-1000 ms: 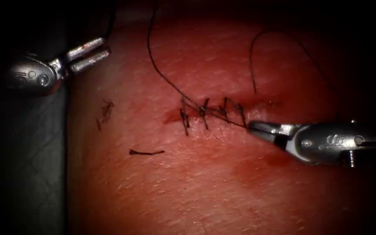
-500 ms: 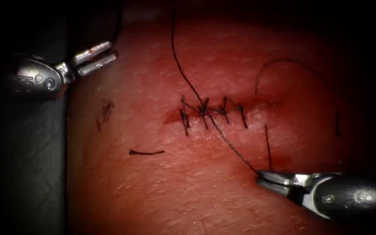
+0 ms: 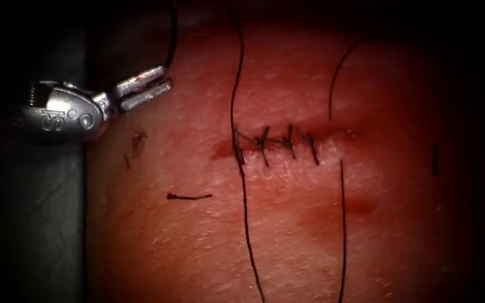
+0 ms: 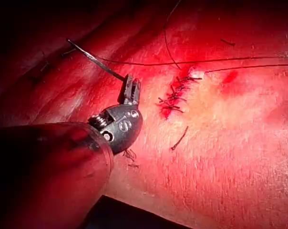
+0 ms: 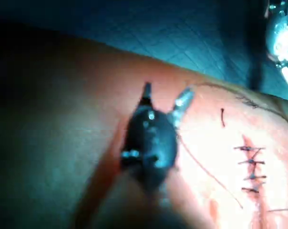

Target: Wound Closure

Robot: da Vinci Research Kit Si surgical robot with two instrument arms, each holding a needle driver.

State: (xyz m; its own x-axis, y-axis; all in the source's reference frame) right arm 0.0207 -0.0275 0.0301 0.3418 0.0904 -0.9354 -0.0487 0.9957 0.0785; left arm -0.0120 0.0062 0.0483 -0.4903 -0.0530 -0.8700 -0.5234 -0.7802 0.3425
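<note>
- The left pincer (image 3: 151, 86) hovers over the tissue's (image 3: 287, 241) left edge, its jaws clamped on the needle (image 4: 98, 62), apparently near one end; the needle is clear of the tissue.
- The right pincer (image 5: 165, 102) stands spread apart, holding nothing.
- Thread (image 3: 241, 185) runs across the stitched cut (image 3: 276, 143) near its left end.
- A cut end of thread (image 3: 189, 196) lies left of the cut.

Left gripper (image 3: 142, 87): silver rounded wrist, engraved marking, round pins, slim steel jaws.
</note>
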